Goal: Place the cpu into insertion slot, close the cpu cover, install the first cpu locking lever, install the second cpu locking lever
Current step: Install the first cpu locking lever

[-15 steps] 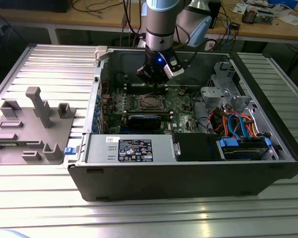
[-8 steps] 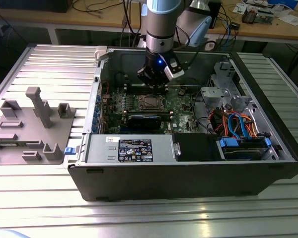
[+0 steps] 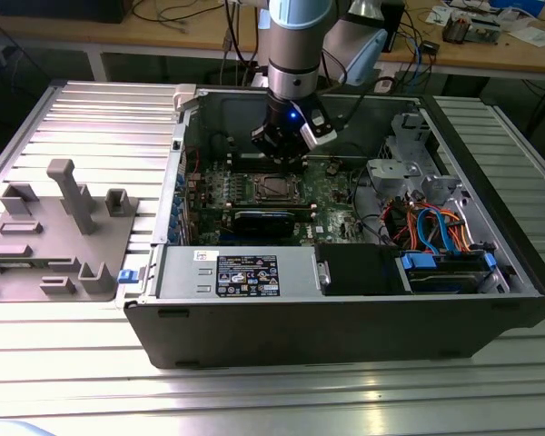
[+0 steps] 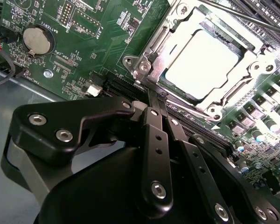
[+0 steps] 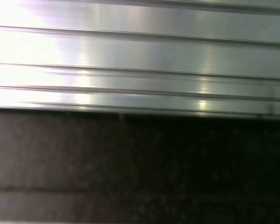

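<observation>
Grey fixture tray [image 3: 59,236] beside open computer case [image 3: 345,327], perhaps touching.

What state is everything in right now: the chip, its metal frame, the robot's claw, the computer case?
cpu: seated in the insertion slot, top bare.
cpu cover: down flat around the cpu.
gripper: fingers shut together, empty, tips close to the cover's corner.
computer case: lying on its side, open, motherboard exposed.
coin battery: sitting in its holder.

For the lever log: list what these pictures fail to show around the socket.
1. Exterior view: levers at the insertion slot too small to tell; gripper overlaps it.
2. Second wrist view: gripper hides part of the board beside the cpu cover; picture edge cuts its far side.
3. First wrist view: blurred ribbed metal, dark band; unidentifiable.
</observation>
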`<state>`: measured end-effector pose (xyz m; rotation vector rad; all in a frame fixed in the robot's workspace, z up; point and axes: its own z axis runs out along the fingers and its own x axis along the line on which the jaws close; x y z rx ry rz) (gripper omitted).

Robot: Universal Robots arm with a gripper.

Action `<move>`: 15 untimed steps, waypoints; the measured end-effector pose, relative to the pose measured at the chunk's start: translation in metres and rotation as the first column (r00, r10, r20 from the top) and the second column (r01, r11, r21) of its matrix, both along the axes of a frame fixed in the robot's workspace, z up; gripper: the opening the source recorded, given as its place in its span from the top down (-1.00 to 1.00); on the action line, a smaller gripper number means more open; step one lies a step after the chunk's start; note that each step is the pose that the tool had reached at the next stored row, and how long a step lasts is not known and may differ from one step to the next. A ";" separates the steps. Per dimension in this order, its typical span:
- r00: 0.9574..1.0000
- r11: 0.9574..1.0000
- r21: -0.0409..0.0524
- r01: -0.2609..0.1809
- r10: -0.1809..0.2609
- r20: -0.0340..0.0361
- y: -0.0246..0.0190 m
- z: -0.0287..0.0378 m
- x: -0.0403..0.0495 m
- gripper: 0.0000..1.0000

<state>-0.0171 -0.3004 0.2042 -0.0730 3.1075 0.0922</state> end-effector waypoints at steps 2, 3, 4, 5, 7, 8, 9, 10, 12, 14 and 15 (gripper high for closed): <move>1.000 1.000 0.000 0.000 0.000 0.000 0.0000 0.0001 0.0000 0.79; 1.000 1.000 0.000 0.000 0.000 0.000 0.0000 0.0010 0.0000 0.79; 1.000 1.000 0.000 0.000 0.000 0.000 0.0001 0.0018 0.0000 0.79; 1.000 1.000 0.000 0.000 0.000 0.000 0.0000 0.0024 0.0000 0.79; 1.000 1.000 0.000 0.000 0.000 0.000 0.0001 0.0042 0.0000 0.79; 1.000 1.000 0.000 0.000 0.000 0.000 0.0001 0.0042 0.0000 0.79; 1.000 1.000 0.000 0.000 0.000 0.000 0.0000 0.0043 0.0000 0.79; 1.000 1.000 0.000 0.000 0.000 0.000 0.0000 0.0043 0.0001 0.79; 1.000 1.000 -0.001 0.000 0.000 0.000 0.0000 0.0036 0.0007 0.79; 1.000 1.000 -0.002 0.000 0.000 0.000 0.0000 0.0005 0.0020 0.79; 1.000 1.000 -0.002 0.000 0.000 0.000 -0.0001 0.0004 0.0021 0.79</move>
